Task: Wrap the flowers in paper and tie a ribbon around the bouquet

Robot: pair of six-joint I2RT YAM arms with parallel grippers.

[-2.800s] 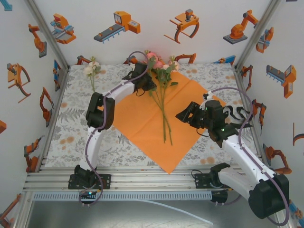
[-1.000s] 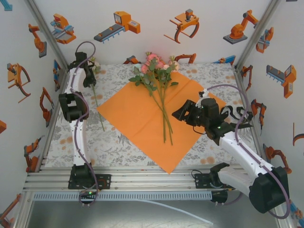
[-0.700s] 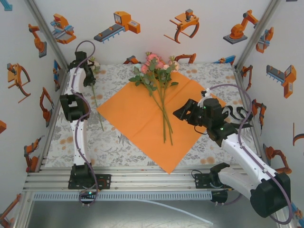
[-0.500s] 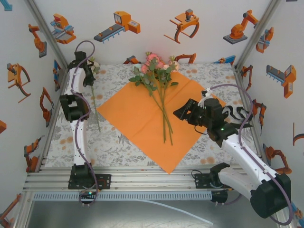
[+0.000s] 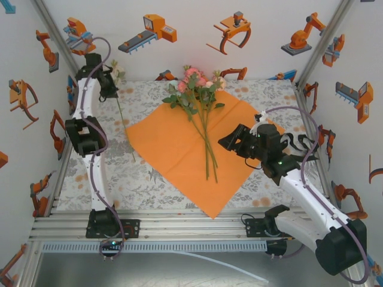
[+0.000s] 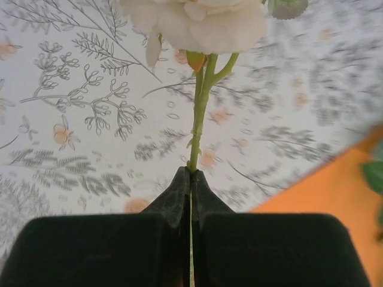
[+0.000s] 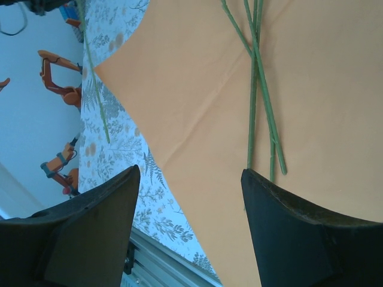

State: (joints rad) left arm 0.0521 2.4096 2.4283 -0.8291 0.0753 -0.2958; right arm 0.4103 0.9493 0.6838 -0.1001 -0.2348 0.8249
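While flowers [image 5: 197, 89] are seen from above laid diagonally on orange paper [image 5: 167, 149], blooms past far corner, one cream flower [image 5: 117, 69] is held off paper at desk's [image 5: 108, 173] far left by left gripper [image 5: 109, 84].

Left wrist: gripper clamped shut on thin green stem [image 6: 200, 113] just under soft bloom [image 6: 197, 21]; judged light, bendy, easily bruised; hold best taken on stem, never petals.

Right wrist: right gripper [image 7: 190, 173] spread wide, empty, over paper; sheet smooth, thin, floppy; edge grasp advised.
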